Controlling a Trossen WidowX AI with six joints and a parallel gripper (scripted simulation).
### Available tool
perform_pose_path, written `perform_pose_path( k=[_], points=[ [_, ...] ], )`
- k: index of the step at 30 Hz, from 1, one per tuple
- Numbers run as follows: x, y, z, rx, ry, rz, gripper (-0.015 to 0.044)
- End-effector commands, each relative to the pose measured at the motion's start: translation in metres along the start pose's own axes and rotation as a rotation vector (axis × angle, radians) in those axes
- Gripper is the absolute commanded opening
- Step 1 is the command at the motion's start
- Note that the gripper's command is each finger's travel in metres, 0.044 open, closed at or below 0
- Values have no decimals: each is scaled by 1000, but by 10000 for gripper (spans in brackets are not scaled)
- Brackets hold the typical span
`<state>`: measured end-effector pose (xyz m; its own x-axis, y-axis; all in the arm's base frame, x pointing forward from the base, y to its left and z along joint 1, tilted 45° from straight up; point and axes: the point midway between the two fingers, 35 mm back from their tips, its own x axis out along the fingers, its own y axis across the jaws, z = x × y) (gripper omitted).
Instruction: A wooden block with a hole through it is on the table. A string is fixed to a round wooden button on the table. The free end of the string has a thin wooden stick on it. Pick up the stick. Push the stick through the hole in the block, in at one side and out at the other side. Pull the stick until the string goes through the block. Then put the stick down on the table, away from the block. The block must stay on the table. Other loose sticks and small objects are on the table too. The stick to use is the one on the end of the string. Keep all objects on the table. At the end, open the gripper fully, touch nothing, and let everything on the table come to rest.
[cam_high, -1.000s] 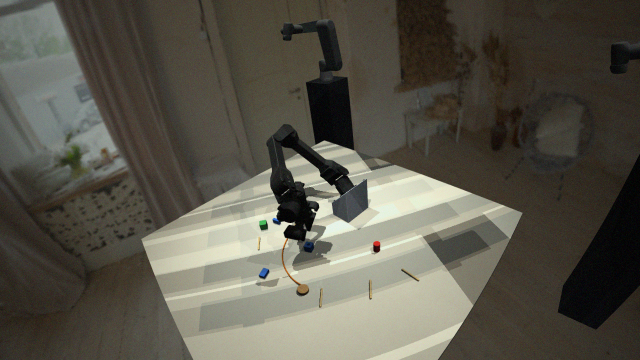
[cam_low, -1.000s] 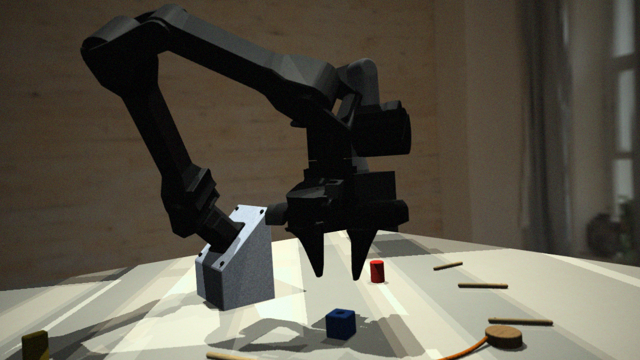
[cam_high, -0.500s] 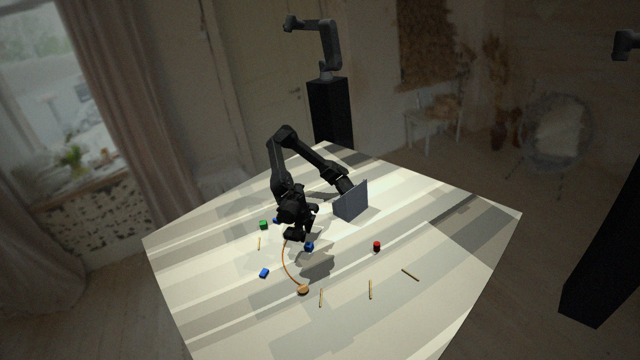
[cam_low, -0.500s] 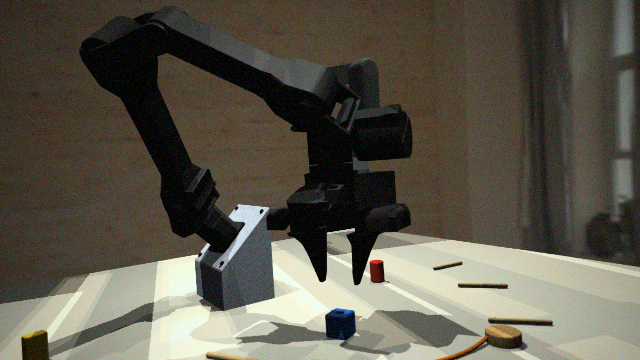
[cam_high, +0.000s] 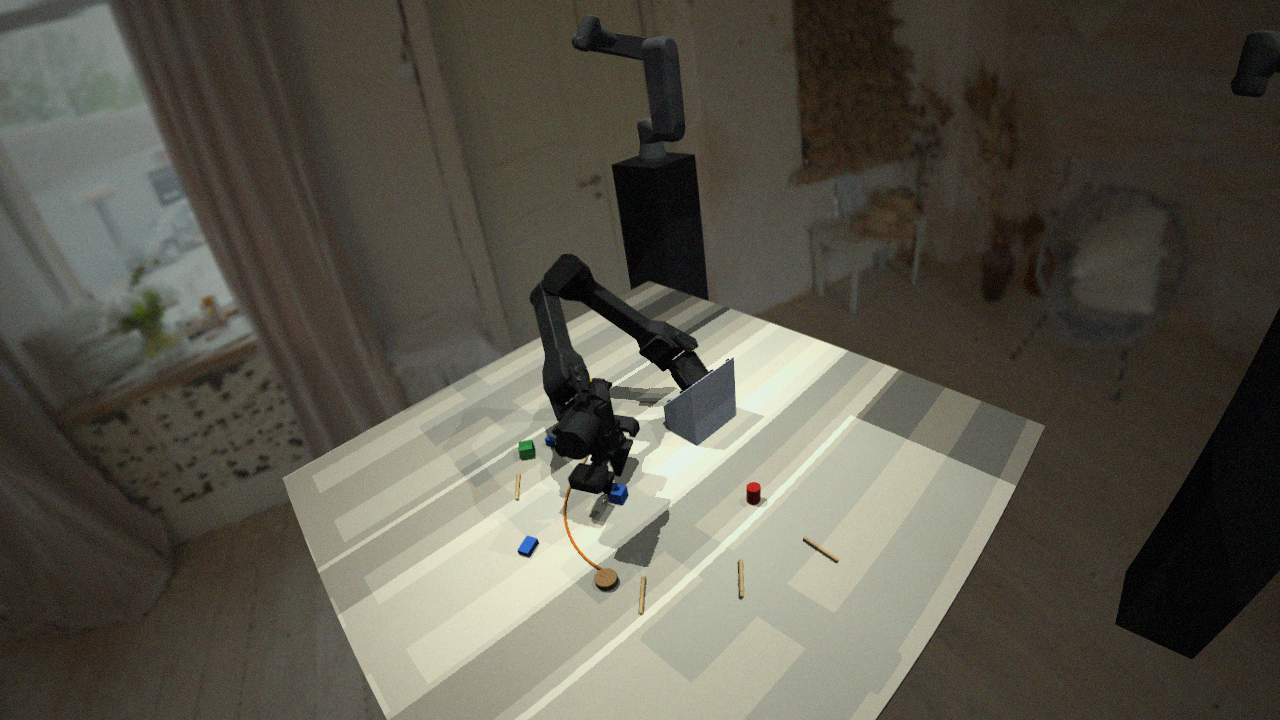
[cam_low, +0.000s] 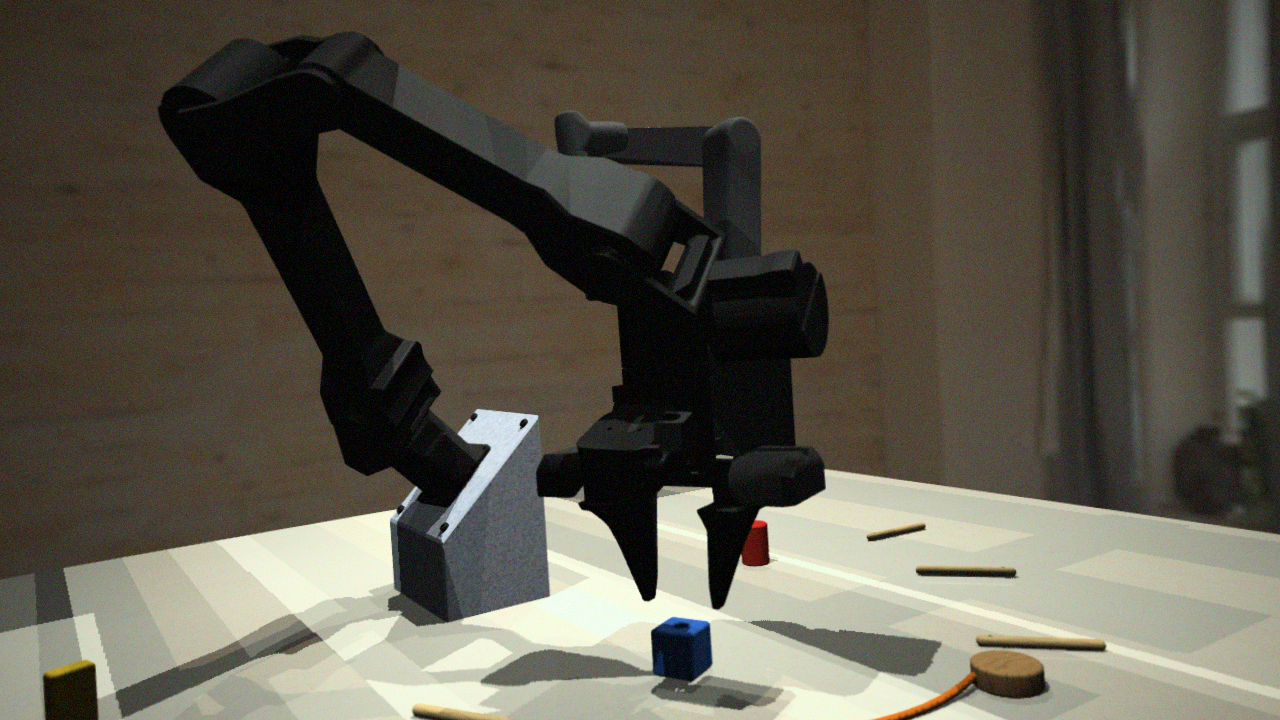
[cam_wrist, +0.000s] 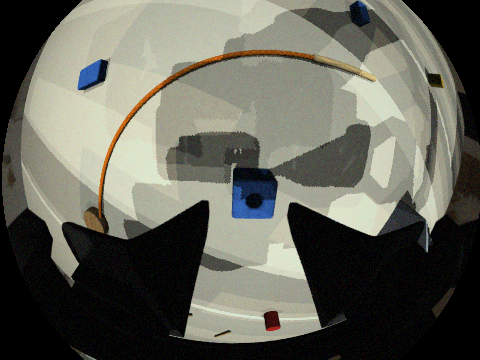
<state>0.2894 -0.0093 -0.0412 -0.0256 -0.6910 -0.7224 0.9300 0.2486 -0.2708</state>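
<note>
Gripper (cam_high: 605, 484) (cam_low: 682, 603) (cam_wrist: 250, 208): fingers apart, nothing between, above blue block (cam_high: 618, 494) (cam_low: 681, 648) (cam_wrist: 253, 200). Stick (cam_wrist: 345, 68): flat on table, at end of orange string (cam_high: 567, 528) (cam_low: 930, 701) (cam_wrist: 145, 97); likely light, stiff; best gripped mid-length. String: probably limp, trailing.

Blue holed block (cam_high: 618, 494) (cam_low: 681, 649) (cam_wrist: 254, 194) — upright; orange string (cam_high: 567, 531) (cam_low: 930, 701) (cam_wrist: 135, 111) — curved, unthreaded.

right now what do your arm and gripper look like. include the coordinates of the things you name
The arm is matte black to dark grey, with chunky, angular links and a boxy, rounded-edge housing at the wrist. The gripper (cam_high: 606, 483) (cam_low: 682, 604) (cam_wrist: 250, 208) is black too, with two wedge-shaped fingers tapering to narrow tips. I can make out no cables or markings.
</note>
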Motion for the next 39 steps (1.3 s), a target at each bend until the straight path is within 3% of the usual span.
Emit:
perform_pose_path(
  k=[1, 22, 28, 34, 36, 39],
  points=[
    [9, -3, -1, -11, -5, -10, 236],
    [29, -5, -1, -10, -7, -11, 236],
    [28, -4, 0, -4, -3, -8, 79],
    [28, -4, 0, -4, -3, -8, 39],
    [28, -4, 0, -4, -3, -8, 0],
    [28, -4, 0, -4, -3, -8, 0]
  ],
)
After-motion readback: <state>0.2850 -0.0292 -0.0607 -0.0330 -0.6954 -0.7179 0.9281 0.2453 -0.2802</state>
